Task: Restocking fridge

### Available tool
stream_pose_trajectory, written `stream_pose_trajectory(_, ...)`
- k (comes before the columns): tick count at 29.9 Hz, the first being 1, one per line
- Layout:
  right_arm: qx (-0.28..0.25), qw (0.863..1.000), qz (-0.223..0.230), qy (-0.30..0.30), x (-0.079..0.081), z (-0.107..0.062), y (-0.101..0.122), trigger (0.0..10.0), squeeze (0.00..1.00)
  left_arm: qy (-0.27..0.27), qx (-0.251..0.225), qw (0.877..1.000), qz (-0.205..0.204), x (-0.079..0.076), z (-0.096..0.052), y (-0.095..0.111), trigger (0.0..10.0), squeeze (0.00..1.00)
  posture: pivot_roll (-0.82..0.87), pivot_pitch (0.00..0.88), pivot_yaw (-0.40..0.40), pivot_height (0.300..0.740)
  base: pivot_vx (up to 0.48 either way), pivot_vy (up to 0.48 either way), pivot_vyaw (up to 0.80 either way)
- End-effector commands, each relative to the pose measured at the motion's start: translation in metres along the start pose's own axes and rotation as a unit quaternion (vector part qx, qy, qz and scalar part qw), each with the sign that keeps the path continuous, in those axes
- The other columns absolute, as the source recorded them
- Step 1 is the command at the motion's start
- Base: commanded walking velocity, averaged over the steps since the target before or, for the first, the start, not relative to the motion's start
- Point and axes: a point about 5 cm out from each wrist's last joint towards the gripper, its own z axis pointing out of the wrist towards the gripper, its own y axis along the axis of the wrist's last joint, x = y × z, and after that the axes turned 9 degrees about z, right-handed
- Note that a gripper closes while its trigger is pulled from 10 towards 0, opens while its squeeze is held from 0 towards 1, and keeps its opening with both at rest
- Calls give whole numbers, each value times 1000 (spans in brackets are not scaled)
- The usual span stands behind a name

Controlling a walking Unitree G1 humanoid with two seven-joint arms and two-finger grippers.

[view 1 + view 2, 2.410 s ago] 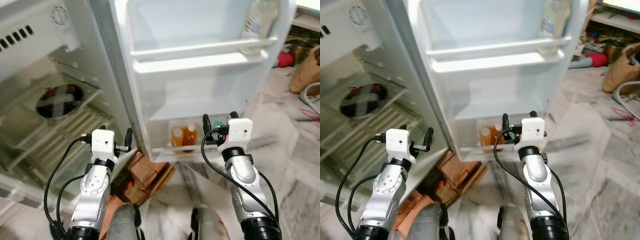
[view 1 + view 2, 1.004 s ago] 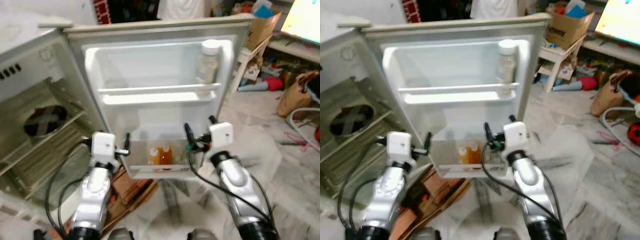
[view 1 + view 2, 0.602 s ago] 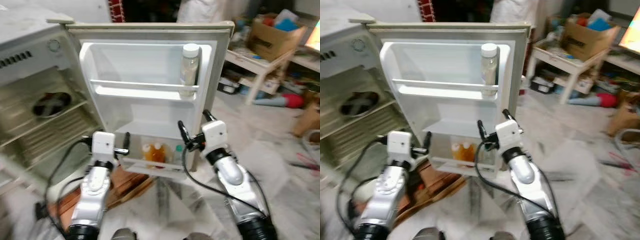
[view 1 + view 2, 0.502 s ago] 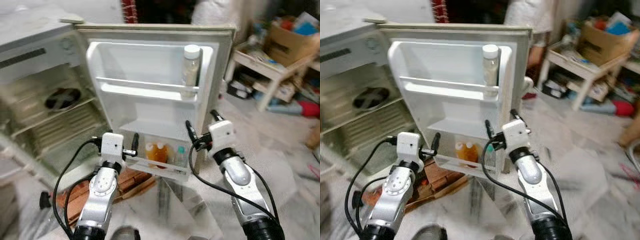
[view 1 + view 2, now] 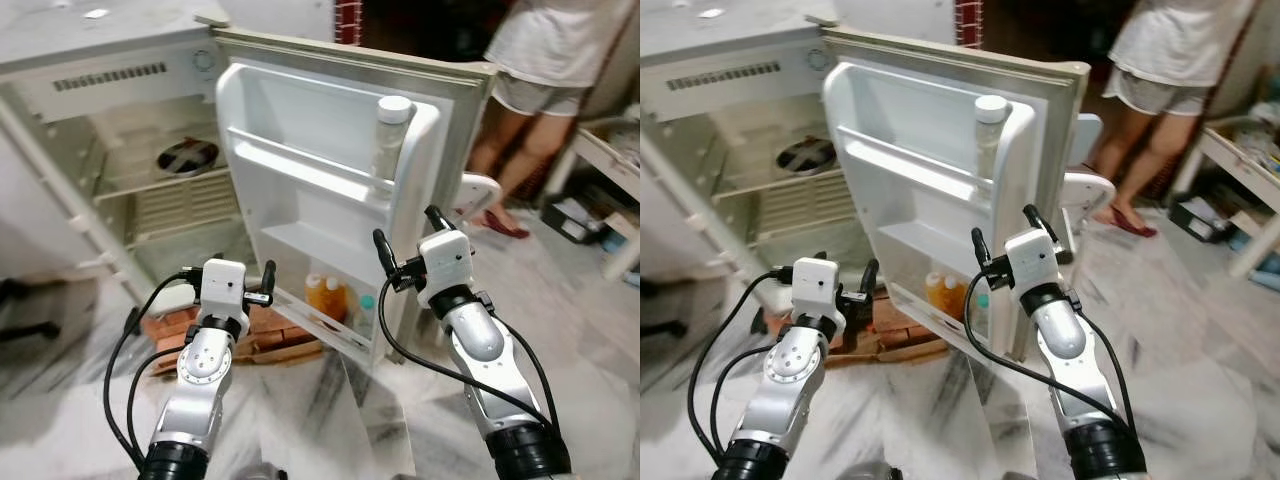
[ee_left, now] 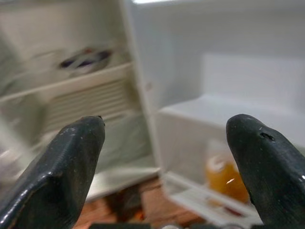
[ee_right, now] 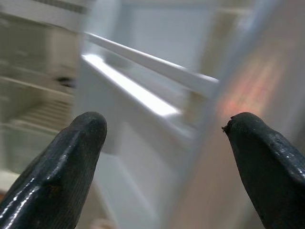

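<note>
Fridge (image 5: 120, 130) stands at the far left with its door (image 5: 330, 190) swung wide open, the door's inner face turned toward the robot and its long axis upright. On the door's upper rack an upright clear bottle with a white cap (image 5: 388, 140) stands at the right end. In the bottom door rack sit two orange bottles (image 5: 325, 297) side by side, with a smaller bottle with a teal cap (image 5: 366, 312) just to their right; their lower parts are hidden behind the rack's front rail. Inside the fridge body, a dark round dish (image 5: 187, 155) rests on the upper shelf, its contents too small to make out. Reddish bricks (image 5: 270, 335) lie on the marble floor (image 5: 330, 420) under the door's near edge, partly hidden by the left arm. The left pincer (image 5: 240, 283) hovers near the door's lower left corner, fingers apart and holding nothing. The right pincer (image 5: 408, 242) hovers in front of the door's right edge, fingers also spread and empty. A person (image 5: 545, 80) stands at the far right behind the door, cut off at the top of the frame. Both wrist views are blurred.
</note>
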Motion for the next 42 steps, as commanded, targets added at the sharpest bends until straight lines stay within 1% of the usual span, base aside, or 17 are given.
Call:
stream_pose_trajectory(1, 5, 1000, -4, -2, -3, -2, -2, 10000, 0, -7, -10, 1000, 1, -2, 4, 5, 10000, 0, -67, 0, 71, 740, 0, -341, 0)
stream_pose_trajectory(9, 16, 1000, 3, -4, -7, -4, -7, 10000, 0, -5, -1, 1000, -2, -3, -1, 1, 10000, 0, -58, 0, 59, 740, 0, -198, 0)
stream_pose_trajectory(13, 30, 999, 24, -10, -11, -1, -11, 10000, 0, 4, 10, 1000, -6, 1, -4, -4, 10000, 0, -45, 0, 56, 740, 0, 0, 0)
stream_pose_trajectory(15, 35, 998, 51, -23, -16, 7, -12, 10000, 0, 17, 16, 1000, -12, 6, -6, -6, 10000, 0, -41, 0, 58, 740, 0, 0, 0)
stream_pose_trajectory(18, 33, 997, 70, -27, -19, 23, -8, 10000, 0, 36, 19, 999, -14, 13, -10, -6, 10000, 0, -38, 0, 60, 740, 0, 0, 0)
stream_pose_trajectory(21, 37, 995, 82, -43, -23, 33, -7, 10000, 0, 43, 22, 999, -12, 17, -13, -8, 10000, 0, -15, 0, 53, 740, 0, 0, 0)
stream_pose_trajectory(22, 37, 993, 87, -65, -28, 46, -3, 10000, 0, 55, 38, 998, -8, 24, -19, -15, 10000, 0, 7, 0, 46, 740, 0, 0, 0)
stream_pose_trajectory(23, 37, 993, 87, -65, -28, 46, -3, 10000, 0, 55, 38, 998, -8, 24, -19, -15, 10000, 0, 7, 0, 46, 740, 0, 0, 0)
stream_pose_trajectory(27, 28, 990, 101, -98, -32, 72, 8, 10000, 0, 85, 78, 993, -3, 39, -35, -30, 10000, 0, 55, 0, 34, 740, 0, 0, 0)
stream_pose_trajectory(30, 23, 986, 132, -100, -31, 85, 15, 10000, 0, 103, 102, 989, -1, 48, -48, -38, 10000, 0, 89, 0, 24, 740, 0, 0, 0)
stream_pose_trajectory(33, 15, 986, 141, -92, -27, 97, 25, 10000, 0, 116, 134, 984, 3, 57, -64, -50, 10000, 0, 121, 0, 13, 740, 0, 0, 0)
stream_pose_trajectory(34, 12, 985, 150, -85, -25, 102, 28, 10000, 0, 121, 146, 982, 2, 59, -71, -56, 10000, 0, 132, 0, 8, 740, 0, 0, 0)
stream_pose_trajectory(35, 3, 982, 179, -58, -20, 107, 33, 10000, 0, 128, 161, 979, 1, 63, -81, -63, 10000, 0, 144, 0, 4, 740, 0, 0, 0)
stream_pose_trajectory(37, -7, 979, 202, -27, -15, 110, 37, 10000, 0, 131, 167, 977, 3, 65, -86, -65, 10000, 0, 150, 0, 0, 740, 0, 0, 0)
stream_pose_trajectory(39, -19, 968, 246, 49, -2, 109, 41, 10000, 0, 134, 172, 976, 4, 66, -92, -67, 10000, 0, 157, 0, -6, 740, 0, 0, 0)
stream_pose_trajectory(40, -32, 946, 287, 144, 13, 101, 45, 10000, 0, 136, 177, 975, 5, 67, -96, -68, 10000, 0, 156, 0, -8, 740, 0, 0, 0)
stream_pose_trajectory(42, -40, 921, 314, 229, 25, 89, 48, 10000, 0, 138, 181, 974, 5, 67, -98, -69, 10000, 0, 153, 0, -8, 740, 0, 0, 0)
